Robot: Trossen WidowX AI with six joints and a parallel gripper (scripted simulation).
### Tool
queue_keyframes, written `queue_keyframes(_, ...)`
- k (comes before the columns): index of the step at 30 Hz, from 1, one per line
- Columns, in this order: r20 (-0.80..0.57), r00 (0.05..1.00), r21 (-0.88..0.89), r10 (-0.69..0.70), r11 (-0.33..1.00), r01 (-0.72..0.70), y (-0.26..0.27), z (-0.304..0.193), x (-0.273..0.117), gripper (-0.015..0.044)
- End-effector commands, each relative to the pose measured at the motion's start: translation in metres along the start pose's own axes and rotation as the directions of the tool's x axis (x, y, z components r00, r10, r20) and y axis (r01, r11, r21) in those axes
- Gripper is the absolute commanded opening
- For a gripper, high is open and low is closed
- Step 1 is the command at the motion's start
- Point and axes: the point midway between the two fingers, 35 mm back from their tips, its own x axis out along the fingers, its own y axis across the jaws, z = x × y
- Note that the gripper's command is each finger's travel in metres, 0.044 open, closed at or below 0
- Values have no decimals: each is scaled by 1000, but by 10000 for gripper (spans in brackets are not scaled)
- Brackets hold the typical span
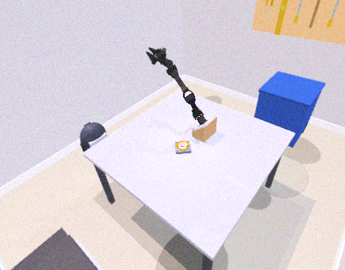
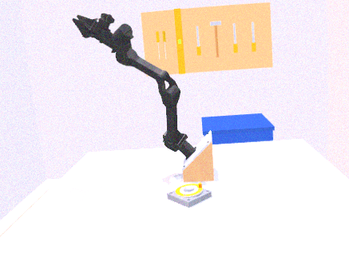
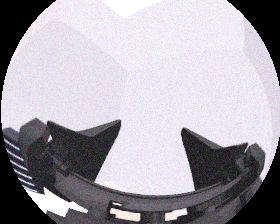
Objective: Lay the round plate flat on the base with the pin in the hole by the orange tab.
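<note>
The round plate [image 1: 178, 146] [image 2: 178, 191], with a yellow-orange ring and a pale middle, sits on the square grey base [image 1: 183, 152] [image 2: 188, 203]. The orange tab [image 2: 200, 186] shows at the plate's back right in the exterior view. The plate appears slightly raised in that view, but its tilt is too small to judge well. The pin and the hole beside the tab cannot be made out. My gripper [image 1: 148, 50] [image 2: 75, 17] [image 3: 152, 125] is open and empty, high up and far from the plate, to its upper left in the top and exterior views. The wrist view shows only walls beyond the fingers.
The arm stands on a wooden wedge mount [image 1: 205, 132] [image 2: 200, 170] just behind the base on the white table [image 1: 181, 190] [image 2: 172, 240]. A blue cabinet [image 1: 286, 99] [image 2: 237, 124] stands beyond the table, and a tool board [image 1: 296, 32] [image 2: 247, 17] hangs on the wall.
</note>
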Motion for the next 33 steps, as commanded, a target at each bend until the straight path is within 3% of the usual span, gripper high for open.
queue_keyframes(1,0,1000,6,-3,1000,3,-3,0,-1,374)
queue_keyframes(5,-14,992,174,-124,977,124,-78,-8,-9,269)
queue_keyframes(10,-46,981,280,-186,941,191,-117,-24,-14,137)
queue_keyframes(15,-159,952,496,-262,813,307,-179,-77,-25,6)
queue_keyframes(19,-231,937,544,-264,763,349,-198,-110,-30,0)
queue_keyframes(24,-400,869,628,-291,604,491,-227,-194,-42,0)
queue_keyframes(33,-610,766,629,-200,465,623,-210,-308,-60,0)
